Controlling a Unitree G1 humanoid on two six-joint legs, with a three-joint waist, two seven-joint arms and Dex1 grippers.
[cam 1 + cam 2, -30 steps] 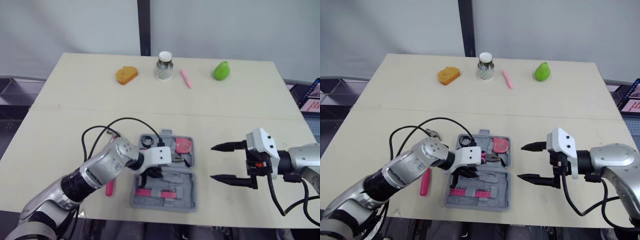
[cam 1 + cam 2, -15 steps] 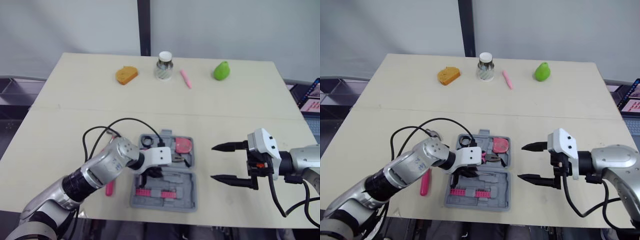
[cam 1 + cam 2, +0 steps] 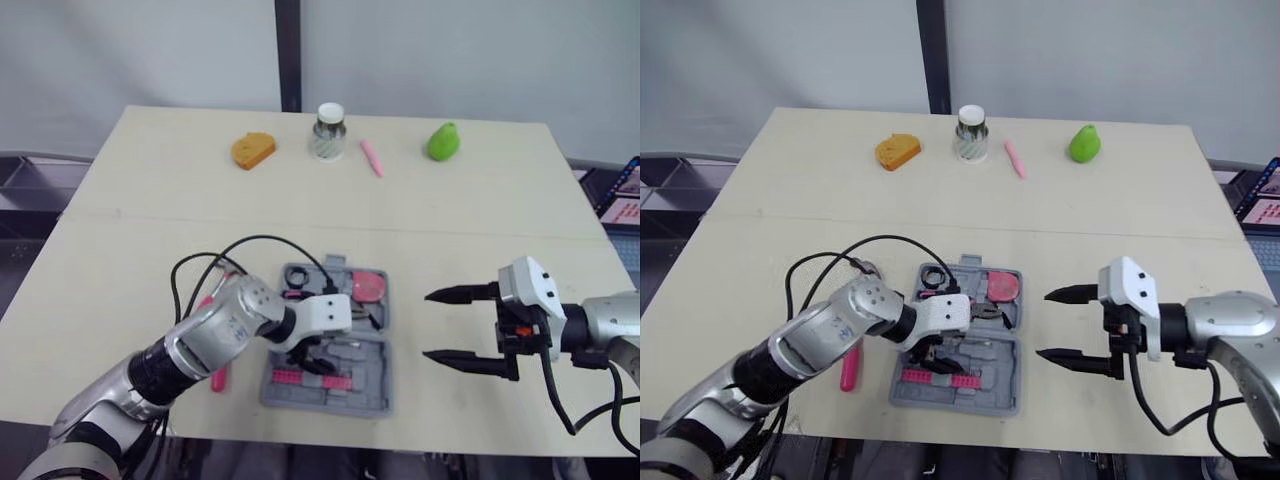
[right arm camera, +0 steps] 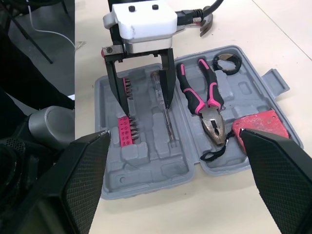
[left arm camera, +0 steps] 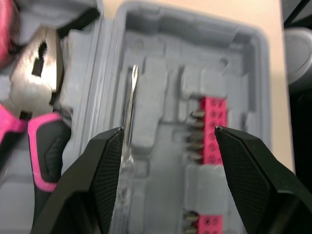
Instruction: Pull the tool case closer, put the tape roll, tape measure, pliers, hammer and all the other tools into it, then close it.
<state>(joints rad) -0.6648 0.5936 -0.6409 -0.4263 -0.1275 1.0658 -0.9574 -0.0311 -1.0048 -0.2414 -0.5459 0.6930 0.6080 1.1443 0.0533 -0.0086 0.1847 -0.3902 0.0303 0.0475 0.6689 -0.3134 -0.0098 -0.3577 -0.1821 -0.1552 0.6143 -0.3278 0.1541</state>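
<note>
Two claws — left claw (image 5: 168,129) and right claw (image 3: 428,325) — both released; one tool case (image 4: 161,170), one pliers (image 4: 204,100).

Your tool case (image 4: 161,168) sits near the table's (image 3: 480,200) front edge. Pliers (image 4: 202,100), tape roll (image 4: 227,63) and tape measure (image 4: 258,127) lie in its far half; the hammer (image 3: 848,370) lies on the table to its left.

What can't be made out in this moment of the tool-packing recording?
- Pink-handled hammer: the left arm covers its middle in both eye views.
- Thin metal screwdriver: whether the open left gripper touches it; a finger blocks the contact spot in both wrist views.
- Grey plastic tool case: slots under that gripper, hidden in the eye views.
</note>
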